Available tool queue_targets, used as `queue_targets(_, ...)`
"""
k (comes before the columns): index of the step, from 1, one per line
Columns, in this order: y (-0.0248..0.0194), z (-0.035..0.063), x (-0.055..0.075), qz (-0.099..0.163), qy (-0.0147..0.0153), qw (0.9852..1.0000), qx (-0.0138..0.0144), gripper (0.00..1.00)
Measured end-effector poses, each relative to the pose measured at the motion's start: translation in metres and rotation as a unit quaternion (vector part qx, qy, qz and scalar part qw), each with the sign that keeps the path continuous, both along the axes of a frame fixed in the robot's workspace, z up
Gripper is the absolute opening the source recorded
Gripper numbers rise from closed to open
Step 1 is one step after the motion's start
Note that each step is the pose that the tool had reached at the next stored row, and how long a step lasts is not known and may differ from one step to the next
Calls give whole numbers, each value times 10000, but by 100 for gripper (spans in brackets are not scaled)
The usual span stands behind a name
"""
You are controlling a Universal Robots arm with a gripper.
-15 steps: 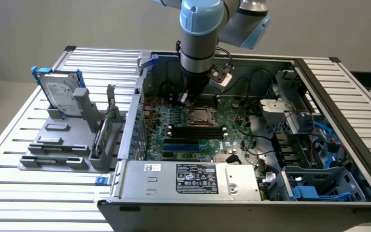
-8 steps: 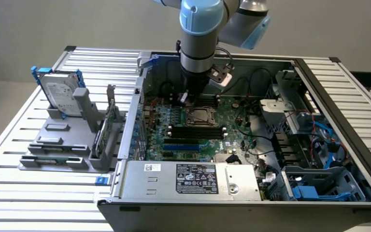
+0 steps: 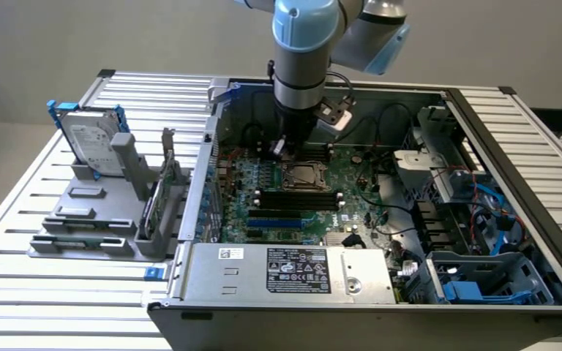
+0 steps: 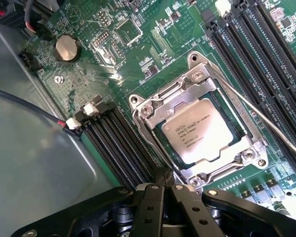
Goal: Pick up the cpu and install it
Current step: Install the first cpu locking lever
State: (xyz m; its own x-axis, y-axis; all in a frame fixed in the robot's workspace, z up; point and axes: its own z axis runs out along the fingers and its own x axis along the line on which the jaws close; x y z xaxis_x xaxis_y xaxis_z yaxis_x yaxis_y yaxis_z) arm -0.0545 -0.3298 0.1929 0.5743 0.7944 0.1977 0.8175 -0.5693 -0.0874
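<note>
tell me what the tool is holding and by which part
Nothing is held: the tool is shut and empty, and the cpu sits in its socket on the motherboard.

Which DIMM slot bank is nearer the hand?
The bank on the left in the wrist view; the other bank lies beyond the cpu from the hand.

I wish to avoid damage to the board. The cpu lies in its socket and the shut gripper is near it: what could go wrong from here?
1. The gripper stands close to the socket frame; a slip downward could scrape it or the cpu.
2. The thin metal lever runs beside that frame; the gripper might catch it.
3. The black memory slots lie next to the gripper and could be struck.
</note>
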Motion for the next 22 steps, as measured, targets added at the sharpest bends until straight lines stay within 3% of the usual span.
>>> queue_targets(22,13,0,73,-83,2,9999,-59,11)
